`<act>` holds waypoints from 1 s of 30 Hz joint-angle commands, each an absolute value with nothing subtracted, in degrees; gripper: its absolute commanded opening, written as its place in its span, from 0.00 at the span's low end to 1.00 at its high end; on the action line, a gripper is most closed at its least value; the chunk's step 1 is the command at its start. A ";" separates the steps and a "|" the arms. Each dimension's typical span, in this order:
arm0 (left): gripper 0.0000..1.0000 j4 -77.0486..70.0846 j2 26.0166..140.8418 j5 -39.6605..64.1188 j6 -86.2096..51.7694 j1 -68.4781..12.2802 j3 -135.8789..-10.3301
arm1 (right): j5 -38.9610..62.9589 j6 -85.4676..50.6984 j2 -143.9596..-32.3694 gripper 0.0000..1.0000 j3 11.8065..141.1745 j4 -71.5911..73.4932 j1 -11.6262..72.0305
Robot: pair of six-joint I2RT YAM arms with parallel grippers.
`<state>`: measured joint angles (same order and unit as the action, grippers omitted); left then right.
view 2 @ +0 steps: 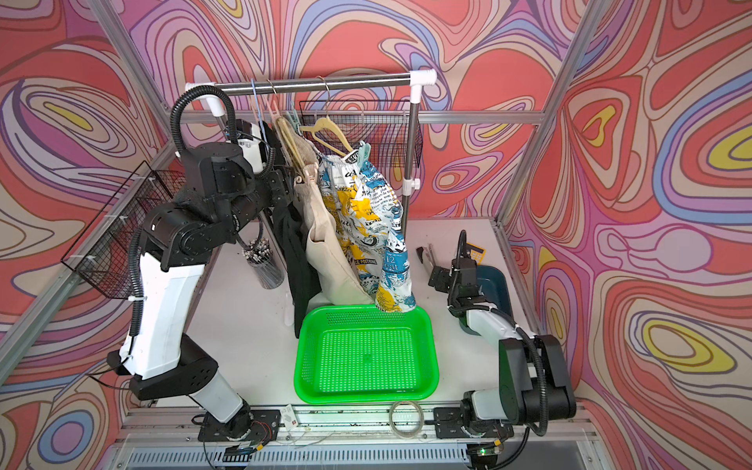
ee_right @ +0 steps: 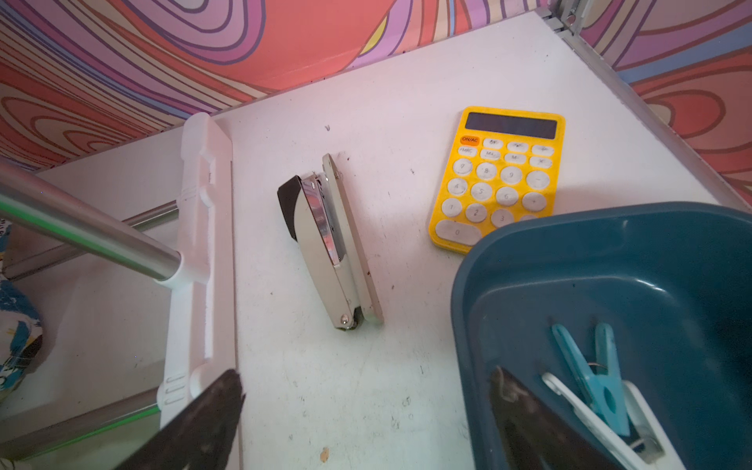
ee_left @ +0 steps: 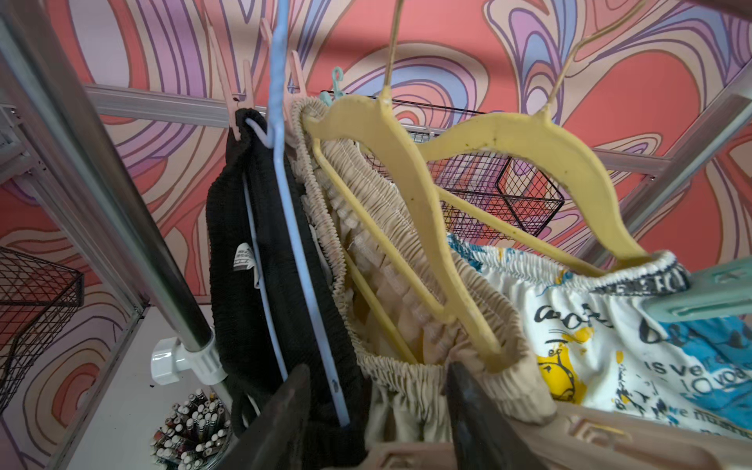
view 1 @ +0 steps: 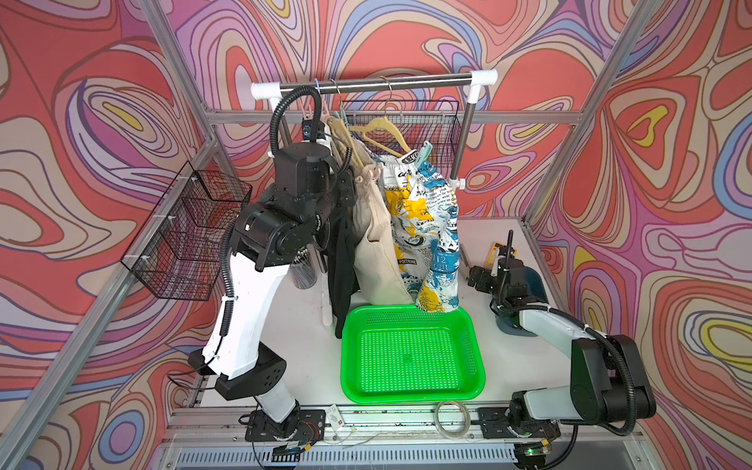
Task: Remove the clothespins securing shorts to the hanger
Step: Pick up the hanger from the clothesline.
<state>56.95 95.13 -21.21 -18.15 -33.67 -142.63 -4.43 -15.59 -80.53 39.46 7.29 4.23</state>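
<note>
Straddling beige shorts (ee_left: 390, 228) | left gripper (ee_left: 378, 368) spread, pink clothespin (ee_left: 630, 443) just beside | right gripper (ee_right: 366, 376) spread

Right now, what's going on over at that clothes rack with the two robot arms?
The left hand is up at the metal rail, fingers apart beside the beige elastic-waist shorts, with a pale pink plastic clothespin right by it. Plain black shorts and white newspaper-print shorts hang alongside, the latter with a mint-green clothespin on. The right hand hangs open at the rim of a dark teal plastic bin holding two loose clothespins.
</note>
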 commanded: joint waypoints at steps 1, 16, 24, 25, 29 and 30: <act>0.55 53.15 90.66 -22.06 -19.94 -33.22 -137.91 | -4.13 -15.81 -80.77 0.98 38.85 8.26 4.33; 0.48 58.59 98.70 -18.89 -21.49 -26.36 -154.20 | -3.60 -16.00 -81.01 0.98 38.94 8.17 4.39; 0.45 54.10 98.71 -10.54 -23.79 -24.01 -148.52 | -3.69 -16.08 -80.64 0.98 38.67 8.13 4.39; 0.45 53.68 98.53 -9.82 -24.20 -24.06 -147.79 | -3.68 -16.08 -80.62 0.98 38.68 8.11 4.37; 0.45 52.16 98.59 -7.36 -25.46 -23.85 -146.43 | -3.68 -16.14 -80.58 0.98 38.64 8.17 4.31; 0.45 52.12 98.76 -7.12 -25.65 -23.82 -146.37 | -3.70 -16.12 -80.60 0.98 38.67 8.17 4.35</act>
<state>54.19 99.11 -10.07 -23.86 -24.27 -146.50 -3.62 -15.79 -80.55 39.42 7.27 4.23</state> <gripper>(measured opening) 0.450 0.978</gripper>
